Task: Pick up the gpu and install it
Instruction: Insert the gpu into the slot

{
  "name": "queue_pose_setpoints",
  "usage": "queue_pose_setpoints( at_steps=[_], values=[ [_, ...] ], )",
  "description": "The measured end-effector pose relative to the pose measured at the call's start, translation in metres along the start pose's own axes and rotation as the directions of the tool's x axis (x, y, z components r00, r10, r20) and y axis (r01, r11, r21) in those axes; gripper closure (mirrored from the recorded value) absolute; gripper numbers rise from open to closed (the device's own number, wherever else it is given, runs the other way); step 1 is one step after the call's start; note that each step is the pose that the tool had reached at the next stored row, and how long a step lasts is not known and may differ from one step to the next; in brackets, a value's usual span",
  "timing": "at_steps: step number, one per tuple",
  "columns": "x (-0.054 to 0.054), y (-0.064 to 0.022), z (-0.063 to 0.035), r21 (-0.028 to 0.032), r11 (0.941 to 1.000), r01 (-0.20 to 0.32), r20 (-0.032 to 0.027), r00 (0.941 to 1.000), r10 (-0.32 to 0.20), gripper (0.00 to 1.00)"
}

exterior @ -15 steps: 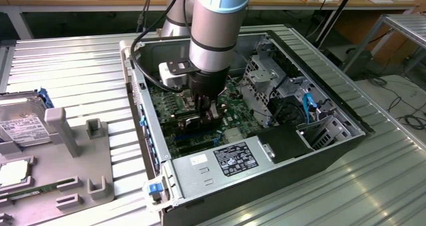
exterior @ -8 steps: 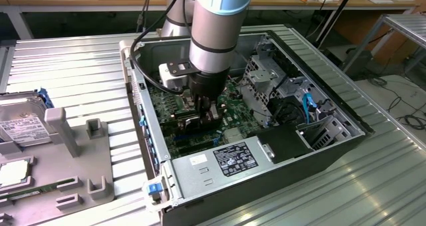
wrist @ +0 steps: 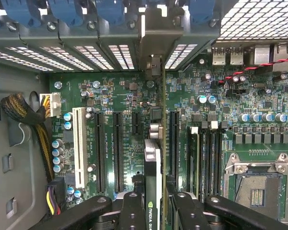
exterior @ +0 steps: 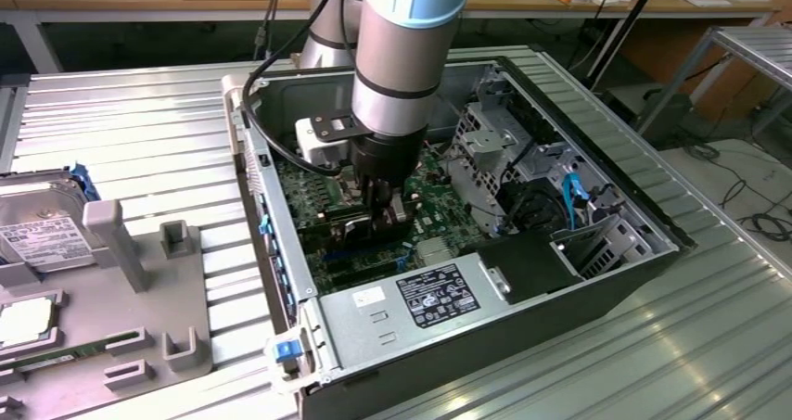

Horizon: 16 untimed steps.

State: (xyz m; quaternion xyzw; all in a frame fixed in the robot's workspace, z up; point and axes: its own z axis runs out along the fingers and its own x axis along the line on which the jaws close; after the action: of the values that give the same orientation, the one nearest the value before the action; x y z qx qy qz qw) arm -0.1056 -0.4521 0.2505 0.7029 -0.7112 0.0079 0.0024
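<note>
The claw [wrist: 153, 206] is partly closed on the gpu [wrist: 152, 165], its fingers pressed to the card's two faces. It holds the card edge-down inside the open computer case [exterior: 581, 281] on the bench [exterior: 148, 114], so the pick-up is done. The card stands over the motherboard [wrist: 120, 91], between long black expansion slots [wrist: 118, 148], with its metal bracket [wrist: 153, 43] at the rear slot openings (lined up, by the look of it). I cannot tell whether its edge is fully seated, so the install looks unfinished.
</note>
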Motion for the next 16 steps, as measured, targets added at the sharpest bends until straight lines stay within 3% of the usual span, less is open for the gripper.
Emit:
queue_pose_setpoints(
  at_steps=[6, 9, 16],
  values=[
    [-0.0003, 0.0002, 0.001, 0.0009, 1.0, -0.001, 0.0025, 1.0, 0.001, 0.72],
    [0.0, 0.0, 0.0, 0.0, 1.0, 0.0, 0.0, 1.0, 0.0, 0.6],
    [0.0, 0.0, 0.0, 0.0, 1.0, 0.0, 0.0, 1.0, 0.0, 0.6]
  ],
)
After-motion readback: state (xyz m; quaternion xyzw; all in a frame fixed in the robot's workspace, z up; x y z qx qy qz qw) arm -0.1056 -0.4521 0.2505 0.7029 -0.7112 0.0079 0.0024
